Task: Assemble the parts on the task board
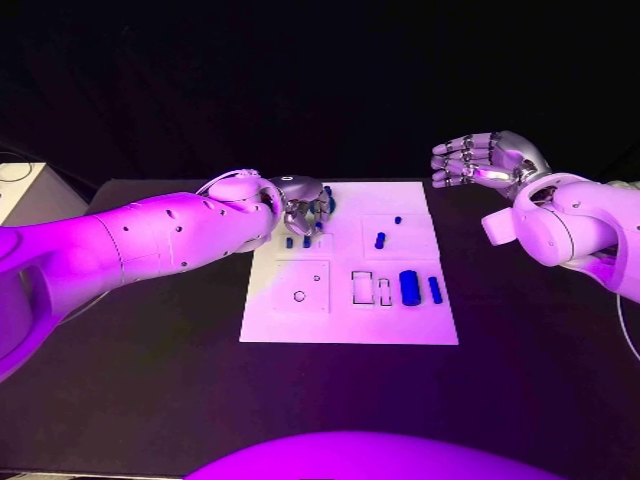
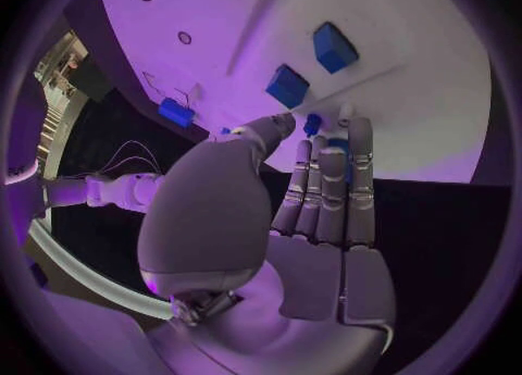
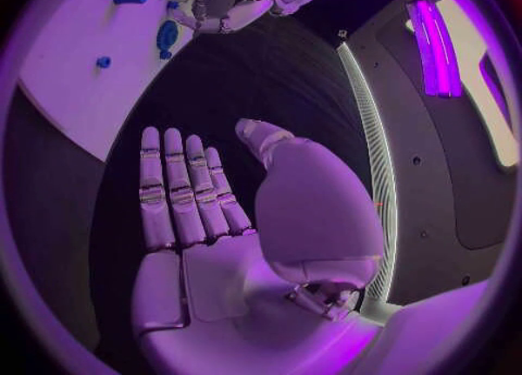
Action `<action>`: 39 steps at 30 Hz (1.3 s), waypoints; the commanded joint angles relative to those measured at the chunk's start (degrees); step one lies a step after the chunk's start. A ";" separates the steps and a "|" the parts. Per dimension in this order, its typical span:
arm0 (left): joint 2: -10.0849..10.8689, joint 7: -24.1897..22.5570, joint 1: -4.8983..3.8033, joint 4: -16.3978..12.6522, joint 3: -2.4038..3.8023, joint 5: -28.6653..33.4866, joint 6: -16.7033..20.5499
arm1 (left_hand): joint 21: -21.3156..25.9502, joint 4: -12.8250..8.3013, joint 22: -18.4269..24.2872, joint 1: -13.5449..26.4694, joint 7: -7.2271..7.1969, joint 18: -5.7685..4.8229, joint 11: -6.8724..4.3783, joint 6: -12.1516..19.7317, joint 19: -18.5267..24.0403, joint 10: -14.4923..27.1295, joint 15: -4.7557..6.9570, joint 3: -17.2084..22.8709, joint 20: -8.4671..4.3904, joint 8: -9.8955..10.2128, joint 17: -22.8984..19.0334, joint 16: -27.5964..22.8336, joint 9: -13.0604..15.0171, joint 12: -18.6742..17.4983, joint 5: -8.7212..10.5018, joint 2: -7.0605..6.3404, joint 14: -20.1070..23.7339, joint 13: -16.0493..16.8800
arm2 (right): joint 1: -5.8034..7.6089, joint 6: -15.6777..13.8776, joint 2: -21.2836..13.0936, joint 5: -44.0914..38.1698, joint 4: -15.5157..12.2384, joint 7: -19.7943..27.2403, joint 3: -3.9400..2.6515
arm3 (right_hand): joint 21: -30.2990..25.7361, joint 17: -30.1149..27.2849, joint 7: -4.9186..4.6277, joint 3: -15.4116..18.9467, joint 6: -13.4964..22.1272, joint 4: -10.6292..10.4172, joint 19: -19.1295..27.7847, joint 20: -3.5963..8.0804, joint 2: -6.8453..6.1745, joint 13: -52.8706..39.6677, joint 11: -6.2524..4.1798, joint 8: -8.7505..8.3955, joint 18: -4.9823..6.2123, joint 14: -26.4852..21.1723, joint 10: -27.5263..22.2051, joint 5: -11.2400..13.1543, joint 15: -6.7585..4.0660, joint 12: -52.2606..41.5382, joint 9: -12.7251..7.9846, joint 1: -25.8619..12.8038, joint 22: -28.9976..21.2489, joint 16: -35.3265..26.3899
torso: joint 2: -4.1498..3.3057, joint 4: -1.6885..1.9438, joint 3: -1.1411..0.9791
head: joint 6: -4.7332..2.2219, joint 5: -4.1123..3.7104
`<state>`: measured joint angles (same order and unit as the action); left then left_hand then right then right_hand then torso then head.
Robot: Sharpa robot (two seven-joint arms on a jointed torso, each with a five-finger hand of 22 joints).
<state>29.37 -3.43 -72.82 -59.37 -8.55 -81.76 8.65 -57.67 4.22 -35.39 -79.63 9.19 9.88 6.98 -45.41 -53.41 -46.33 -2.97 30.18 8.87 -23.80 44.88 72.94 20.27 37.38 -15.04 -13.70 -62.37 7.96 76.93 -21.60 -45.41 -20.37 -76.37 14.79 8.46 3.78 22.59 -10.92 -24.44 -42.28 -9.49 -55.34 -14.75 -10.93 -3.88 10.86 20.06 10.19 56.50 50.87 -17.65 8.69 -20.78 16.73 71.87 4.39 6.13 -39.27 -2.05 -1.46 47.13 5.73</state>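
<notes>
The white task board [image 1: 349, 320] lies mid-table. My left hand [image 1: 306, 205] hangs over its far left corner, fingers pointing down. In the left wrist view its thumb and fingertips [image 2: 351, 131] are open near a small blue part [image 2: 313, 123]. Two blue blocks [image 1: 297, 241] lie just below that hand, also seen close up [image 2: 287, 85]. Another blue part [image 1: 379, 240] and a tiny one [image 1: 398, 219] lie mid-board. A thick blue cylinder [image 1: 410, 288] and a slim blue piece [image 1: 436, 290] stand near the right edge. My right hand [image 1: 486, 160] is raised off the board's far right, palm [image 3: 207, 244] bare, fingers apart.
Outlined slots [image 1: 363, 287] and a small round hole [image 1: 299, 296] mark the board's near half. A pale box with cables [image 1: 3, 195] sits beyond the table's left edge. The black table [image 1: 147, 380] surrounds the board.
</notes>
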 commanded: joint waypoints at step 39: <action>-1.58 0.56 0.67 2.31 0.02 0.55 -2.61 | -3.80 -2.02 -2.45 -1.29 0.12 0.69 -0.39 -3.82 0.27 -4.38 0.40 4.00 -0.56 2.93 1.37 3.11 -1.61 -4.48 0.62 1.39 -2.26 -1.79 | 0.02 0.31 -0.34 -0.05 -0.61 0.67 -0.04 | 0.16 -0.20 -3.40 0.20 -0.36 -0.05 -0.15 -0.11 0.47 0.12 0.12 -0.35 0.41 0.46 0.06 -0.35 -0.13 -0.22 -0.10 -0.04 -0.19 -0.41 | 0.06 0.07 0.00 | 0.67 -0.51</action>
<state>27.95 -2.71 -72.37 -57.08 -8.45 -81.52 7.05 -61.21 2.22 -37.75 -81.24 9.51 9.88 6.55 -48.97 -53.44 -50.40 -2.67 33.92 8.38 -21.18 46.19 75.87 18.75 33.11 -14.78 -12.09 -64.31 6.26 76.94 -21.61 -45.69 -20.37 -76.87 14.82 8.44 3.78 22.44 -10.92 -24.44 -42.28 -9.49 -55.34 -14.76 -10.93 -3.85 10.85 20.06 10.19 56.50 50.87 -17.64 8.69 -20.78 16.68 71.87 4.24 5.92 -39.19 -1.96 -1.46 47.75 5.24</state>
